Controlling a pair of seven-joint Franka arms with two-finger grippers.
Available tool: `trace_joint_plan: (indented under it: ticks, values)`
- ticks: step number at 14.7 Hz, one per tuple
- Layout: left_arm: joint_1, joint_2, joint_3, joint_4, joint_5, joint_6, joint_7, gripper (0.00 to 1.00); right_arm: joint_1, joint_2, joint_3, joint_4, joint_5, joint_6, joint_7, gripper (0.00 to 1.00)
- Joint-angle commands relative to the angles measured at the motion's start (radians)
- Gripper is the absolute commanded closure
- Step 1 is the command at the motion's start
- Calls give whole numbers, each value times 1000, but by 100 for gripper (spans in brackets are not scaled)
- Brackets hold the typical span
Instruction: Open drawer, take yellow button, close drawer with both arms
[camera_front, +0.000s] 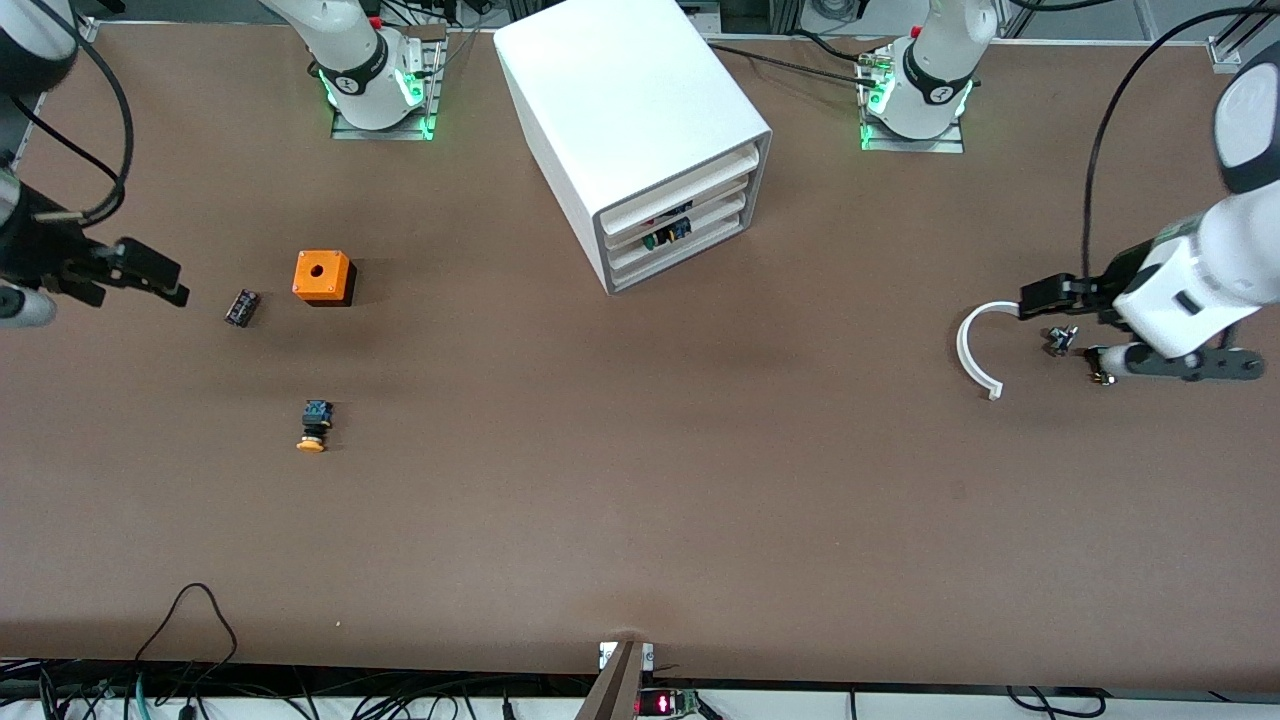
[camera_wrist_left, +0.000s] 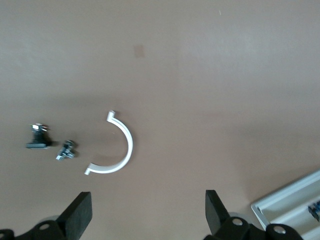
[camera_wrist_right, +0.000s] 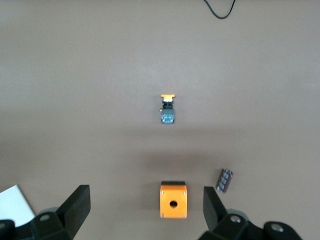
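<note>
Button (camera_front: 313, 426) lies out on the table (camera_front: 640, 500), drawer (camera_front: 680, 185) looks shut, so little seems left. Left gripper (camera_wrist_left: 148, 210) and right gripper (camera_wrist_right: 146, 209) hang wide open, empty.

Two glossy white robot arms (camera_front: 1215, 265) with black joint bands stand on metal base plates (camera_front: 380, 128) lit green; black cables (camera_front: 1100, 150) trail above them, and each carries a matte black two-finger gripper (camera_front: 150, 272).
</note>
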Motion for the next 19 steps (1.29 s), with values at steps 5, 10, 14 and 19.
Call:
trace_joint_plan:
  ticks: [5, 10, 14, 19]
  values:
    - [-50, -293, 34, -299, 46, 121, 6, 0, 4, -9, 14, 154, -48, -154, 13, 0]
    - [-49, -255, 28, -252, 45, 90, 3, 0, 14, -4, 14, 196, -49, -209, 15, 0]
    - [-49, -255, 30, -243, 42, 70, 6, 0, 14, -3, 14, 200, -45, -206, 15, 0]
    - [-50, -257, 14, -237, 42, 52, 4, 0, 14, -3, 14, 200, -43, -207, 15, 0]
